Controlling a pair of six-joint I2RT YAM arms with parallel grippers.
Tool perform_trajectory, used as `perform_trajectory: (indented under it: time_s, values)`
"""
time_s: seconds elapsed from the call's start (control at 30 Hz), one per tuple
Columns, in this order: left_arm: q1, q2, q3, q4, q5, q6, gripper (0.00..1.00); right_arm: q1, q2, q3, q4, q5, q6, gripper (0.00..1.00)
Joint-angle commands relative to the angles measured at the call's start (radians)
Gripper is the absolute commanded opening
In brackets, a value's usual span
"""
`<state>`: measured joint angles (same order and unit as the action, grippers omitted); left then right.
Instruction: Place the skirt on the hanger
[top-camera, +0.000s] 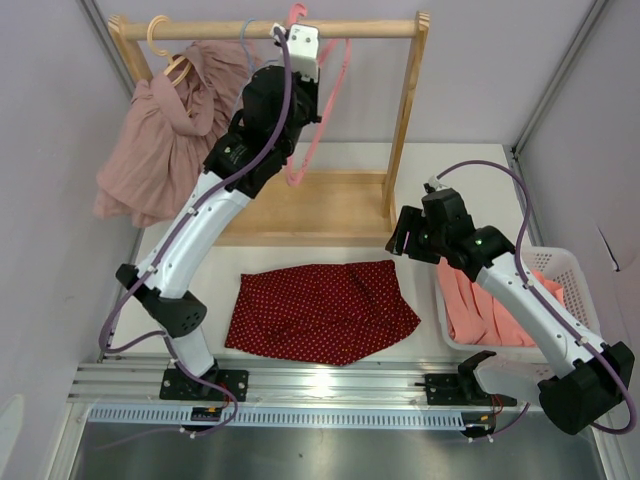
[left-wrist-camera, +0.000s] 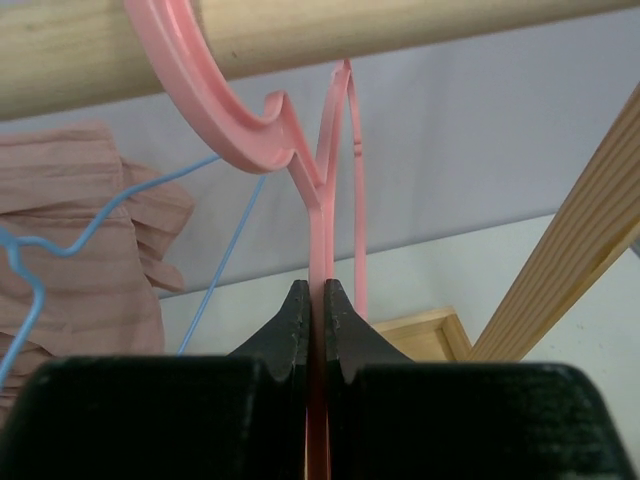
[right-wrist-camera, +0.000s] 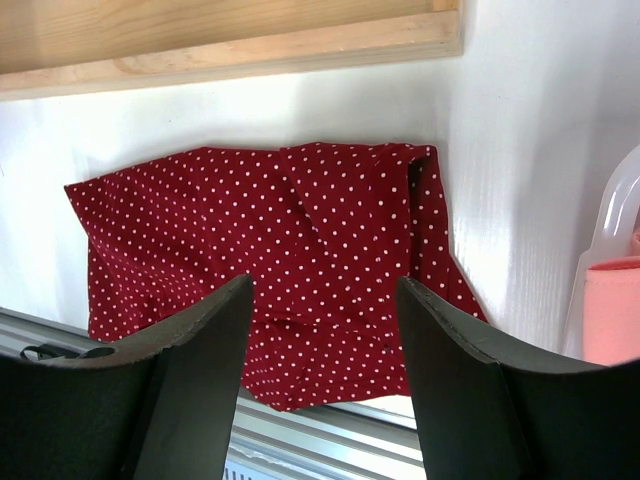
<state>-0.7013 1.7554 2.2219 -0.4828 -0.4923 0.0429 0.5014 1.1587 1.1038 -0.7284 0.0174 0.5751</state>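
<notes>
- Pink hanger (left-wrist-camera: 318, 215), hooked over the wooden rail (left-wrist-camera: 400, 35): I see my left gripper (left-wrist-camera: 316, 292) clamped on its stem.
- Red dotted skirt (top-camera: 320, 312): flat on the table (top-camera: 440, 165), between both arms.
- Right gripper (right-wrist-camera: 325, 290): jaws wide, empty, above the skirt.
- White basket (top-camera: 566, 264), right of the skirt: holds salmon cloth (top-camera: 478, 312).

Walls (top-camera: 480, 70): plain pale lilac panels on three sides, with a grey metal post (top-camera: 562, 70) at the far right corner. White table (top-camera: 455, 165), evenly lit. Wooden rack (top-camera: 405, 130) stands at the far edge: round rail (top-camera: 370, 29) on top, plank base (top-camera: 320, 205) below. Slotted aluminium track (top-camera: 330, 380) runs along the near edge.
</notes>
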Motion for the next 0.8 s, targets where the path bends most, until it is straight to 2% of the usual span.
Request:
perform_trajectory:
  time_s: [0.0,0.33,0.77]
  values:
    - [0.014,-0.094,0.009,0.118,0.040,0.011,0.00,-0.006,-0.028,0.045,0.012,-0.007,-0.021,0.65]
    - [0.048,-0.119,-0.011,0.089,0.155,0.022,0.00,-0.004,-0.034,0.041,0.017,-0.005,-0.020,0.65]
    - [0.059,-0.280,-0.252,0.144,0.374,0.074,0.00,-0.011,-0.045,0.033,0.018,-0.005,-0.024,0.65]
